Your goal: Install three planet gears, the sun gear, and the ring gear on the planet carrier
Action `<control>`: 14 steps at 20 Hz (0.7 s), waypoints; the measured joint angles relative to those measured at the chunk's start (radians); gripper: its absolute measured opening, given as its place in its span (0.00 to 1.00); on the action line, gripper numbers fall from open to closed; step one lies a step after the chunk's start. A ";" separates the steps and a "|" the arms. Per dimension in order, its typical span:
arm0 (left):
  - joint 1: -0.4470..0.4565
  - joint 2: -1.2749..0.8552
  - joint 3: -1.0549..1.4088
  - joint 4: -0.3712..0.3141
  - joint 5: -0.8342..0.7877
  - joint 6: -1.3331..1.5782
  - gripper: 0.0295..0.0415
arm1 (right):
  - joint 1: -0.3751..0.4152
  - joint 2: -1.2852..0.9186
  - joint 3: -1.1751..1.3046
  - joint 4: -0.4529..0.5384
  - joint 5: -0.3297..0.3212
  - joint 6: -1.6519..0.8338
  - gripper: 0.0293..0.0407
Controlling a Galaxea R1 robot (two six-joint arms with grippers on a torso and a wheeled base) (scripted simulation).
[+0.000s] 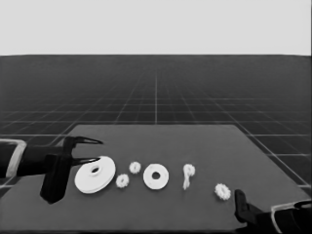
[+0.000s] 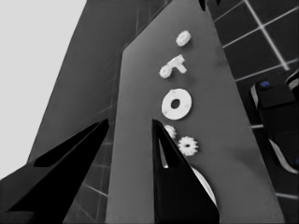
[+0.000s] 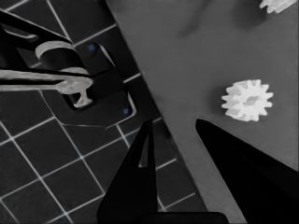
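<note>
My left gripper [image 1: 92, 150] waits open over the table's left end, its near finger just above the rim of the ring gear [image 1: 92, 181], the larger round part, and holds nothing. Two planet gears [image 1: 135, 167] [image 1: 122, 181] lie between that disc and the planet carrier [image 1: 163, 178], the smaller round part. Right of it the sun gear [image 1: 189, 169] touches a thin white piece [image 1: 186, 184]. A third planet gear [image 1: 223, 191] lies near the front right corner. My right gripper [image 3: 174, 123] is parked open beside this gear [image 3: 247, 99].
The table's front edge [image 3: 154, 93] runs just beside the right gripper, with grid floor beyond. Dark machinery with small blue lights [image 3: 93, 84] [image 2: 275, 116] sits past that edge. Behind the row of parts lies bare table [image 1: 156, 141].
</note>
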 joint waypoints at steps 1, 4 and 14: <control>0.071 -0.003 0.071 -0.073 0.049 -0.003 0.00 | -0.054 0.014 0.053 0.076 0.023 -0.003 0.00; 0.020 -0.001 0.015 -0.015 0.011 -0.001 0.43 | -0.015 0.003 0.008 0.016 0.004 -0.001 0.66; 0.328 1.039 -1.193 -0.157 0.832 -1.518 0.75 | -0.006 0.000 -0.003 0.001 0.000 0.000 0.81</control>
